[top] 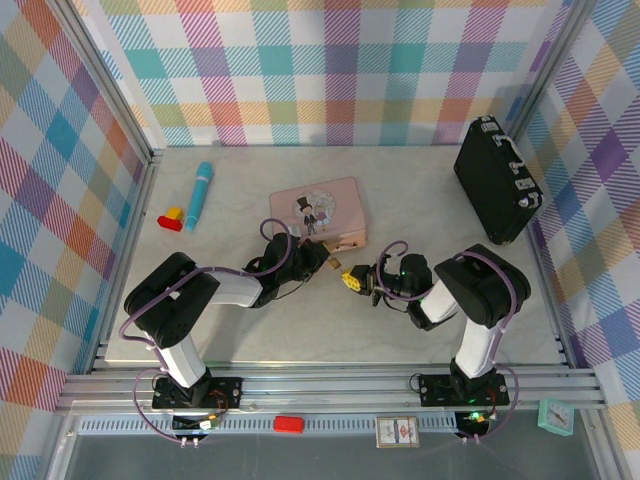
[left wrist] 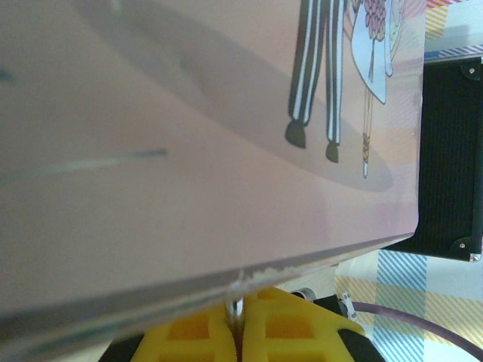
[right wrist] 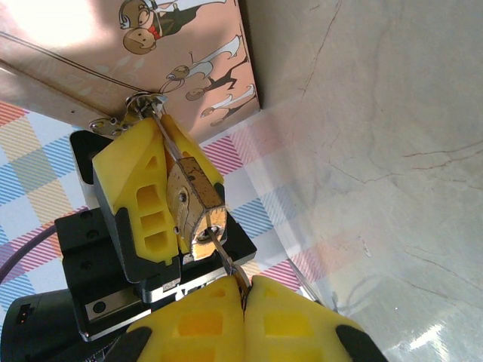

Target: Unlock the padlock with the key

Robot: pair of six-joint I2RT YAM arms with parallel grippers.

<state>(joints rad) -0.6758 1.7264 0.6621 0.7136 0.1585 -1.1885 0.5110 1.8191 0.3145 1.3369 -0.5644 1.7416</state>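
l end effector (left wrist: 238, 309) closed tight on padlock (right wrist: 195, 202) at pink tin (right wrist: 68, 68) front edge | padlock: small, rigid, slick brass, prob light; grip flat sides | key (right wrist: 226, 253): thin, rigid, tip at keyhole | r end effector (right wrist: 243, 290) pinched shut on its bow

The padlock (right wrist: 195, 204) sits at the tin's (top: 340, 200) front edge, key (right wrist: 225, 256) touching it.
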